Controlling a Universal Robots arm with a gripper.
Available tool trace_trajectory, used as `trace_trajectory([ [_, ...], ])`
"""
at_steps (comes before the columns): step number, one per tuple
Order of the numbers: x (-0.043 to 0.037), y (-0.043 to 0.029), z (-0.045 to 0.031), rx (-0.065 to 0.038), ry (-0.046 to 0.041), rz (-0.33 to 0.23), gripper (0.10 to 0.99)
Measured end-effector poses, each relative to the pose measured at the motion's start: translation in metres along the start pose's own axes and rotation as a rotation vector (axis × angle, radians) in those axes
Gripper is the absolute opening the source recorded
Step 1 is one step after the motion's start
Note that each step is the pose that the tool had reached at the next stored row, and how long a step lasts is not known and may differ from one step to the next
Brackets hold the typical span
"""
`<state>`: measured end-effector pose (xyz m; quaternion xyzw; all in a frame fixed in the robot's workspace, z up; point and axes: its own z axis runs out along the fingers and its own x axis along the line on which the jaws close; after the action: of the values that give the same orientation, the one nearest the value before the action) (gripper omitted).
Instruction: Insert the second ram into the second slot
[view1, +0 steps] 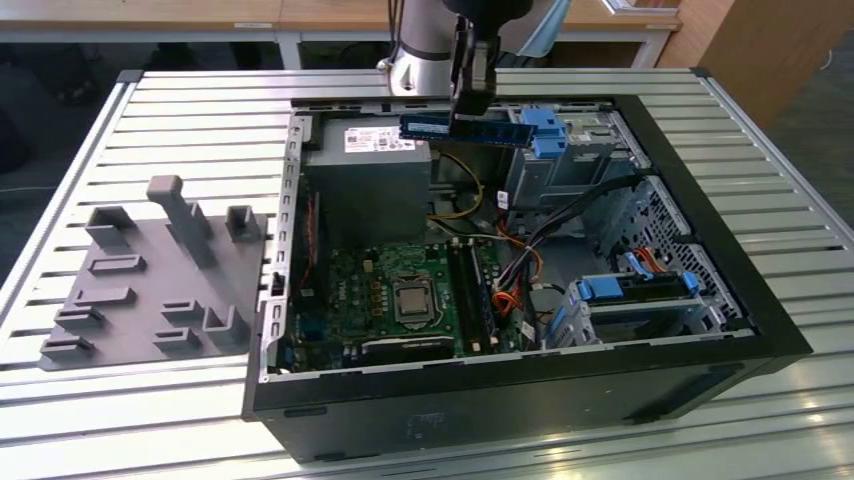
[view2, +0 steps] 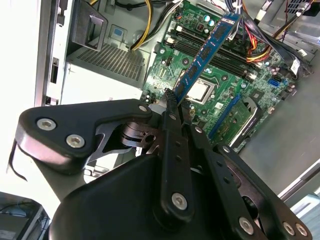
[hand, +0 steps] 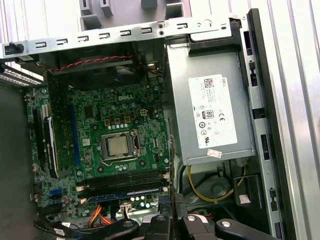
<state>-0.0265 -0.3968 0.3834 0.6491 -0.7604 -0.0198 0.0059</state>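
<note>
On the table (view1: 160, 100) an open case (view1: 534, 400) is seen; a power supply (hand: 210, 115) and a motherboard (hand: 100, 125) are housed in it. One stick (hand: 130, 196) is seated beside empty slots (hand: 125, 179). The second ram (view1: 461, 130) is clamped in the jaws, just above the case. If lowered tilted or offset, it could be jammed against the seated stick.

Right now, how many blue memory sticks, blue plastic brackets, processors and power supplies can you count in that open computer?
Blue memory sticks: 2 (one in the tool, one seated)
Blue plastic brackets: 2
Processor: 1
Power supply: 1
Total: 6
</note>
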Motion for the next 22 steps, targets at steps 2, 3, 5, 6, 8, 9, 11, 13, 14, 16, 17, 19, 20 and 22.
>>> trace_trajectory([
  [2,0.0,0.0,0.0,0.0,-0.0001,0.002,0.141],
  [3,0.0,0.0,0.0,0.0,-0.0001,0.003,0.141],
  [5,0.0,0.0,0.0,0.0,-0.0002,0.005,0.141],
  [6,0.0,0.0,0.0,0.0,-0.0002,0.006,0.141],
  [8,0.0,0.0,0.0,0.0,-0.0003,0.007,0.141],
  [9,0.0,0.0,0.0,0.0,-0.0003,0.008,0.141],
  [11,0.0,0.0,0.0,0.0,-0.0004,0.01,0.141],
  [13,0.0,0.0,0.0,0.0,-0.0005,0.012,0.141],
  [14,0.0,0.0,0.0,0.0,-0.0005,0.013,0.141],
  [16,0.0,0.0,0.0,0.0,-0.0006,0.015,0.141],
  [17,0.0,0.0,0.0,0.0,-0.0006,0.016,0.141],
  [19,0.0,0.0,0.0,0.0,-0.0007,0.018,0.141],
  [20,0.0,0.0,0.0,0.0,-0.0008,0.018,0.141],
  [22,0.0,0.0,0.0,0.0,-0.0007,0.02,0.141],
])
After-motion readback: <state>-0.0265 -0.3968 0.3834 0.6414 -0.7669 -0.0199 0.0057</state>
